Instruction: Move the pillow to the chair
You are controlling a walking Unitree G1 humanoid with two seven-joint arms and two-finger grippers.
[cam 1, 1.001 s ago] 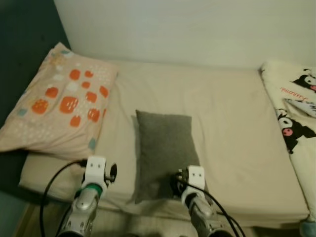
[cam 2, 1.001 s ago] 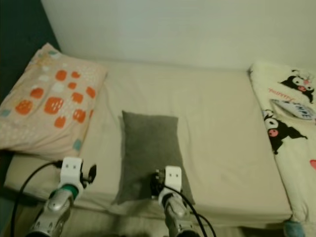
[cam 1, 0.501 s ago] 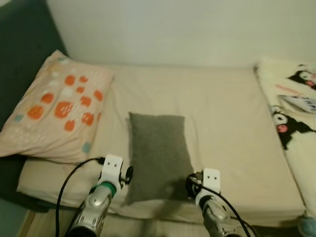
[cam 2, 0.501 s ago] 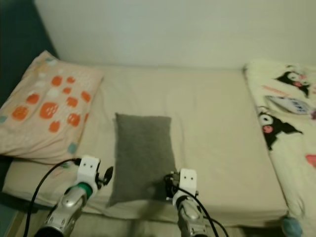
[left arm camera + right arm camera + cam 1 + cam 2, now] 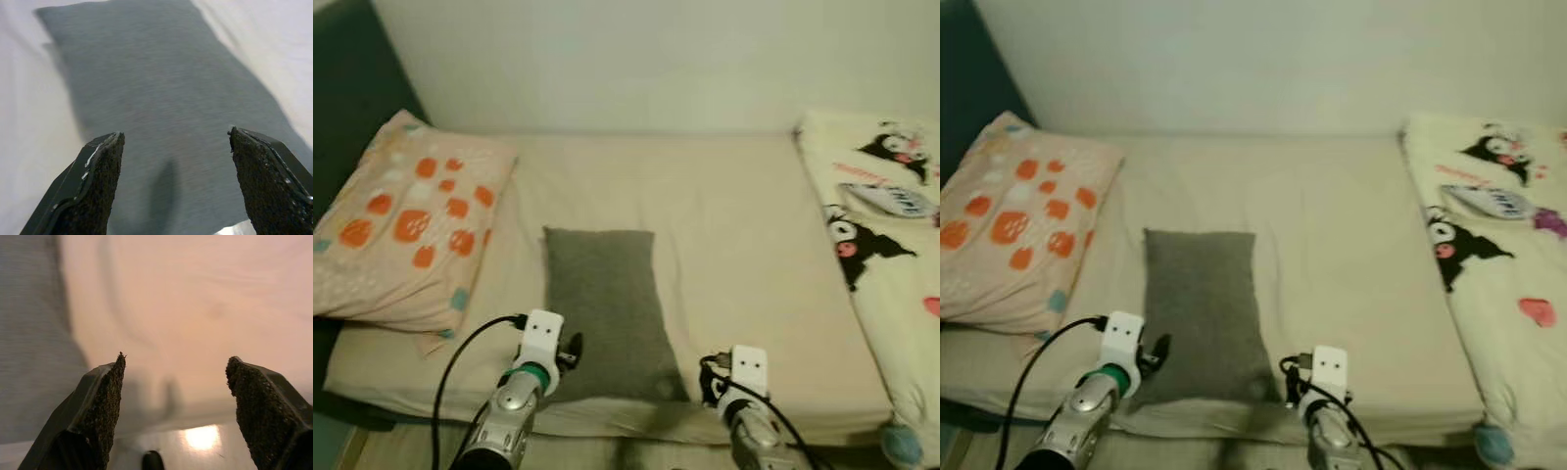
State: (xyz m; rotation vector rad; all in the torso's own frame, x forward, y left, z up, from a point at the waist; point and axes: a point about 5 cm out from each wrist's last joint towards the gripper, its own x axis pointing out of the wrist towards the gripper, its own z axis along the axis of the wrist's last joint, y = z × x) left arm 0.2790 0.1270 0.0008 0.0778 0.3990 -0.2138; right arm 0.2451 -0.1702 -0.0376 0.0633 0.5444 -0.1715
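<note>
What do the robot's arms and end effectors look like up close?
Both arms are silver tubes topped with white blocks. The left end effector and right end effector each have two long, rough-faced black fingers. Black cables loop beside each arm, and the left wrist wears a green ring.

Bare beige mattress lies open around the grey pillow; a patterned pillow and cartoon-print blanket flank it.

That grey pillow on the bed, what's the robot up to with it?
The robot stands at the edge of the bed with the grey pillow lying flat in front of it. Its left gripper is at the pillow's near left edge and its right gripper at the near right corner, both with fingers open. Nothing is grasped yet.
</note>
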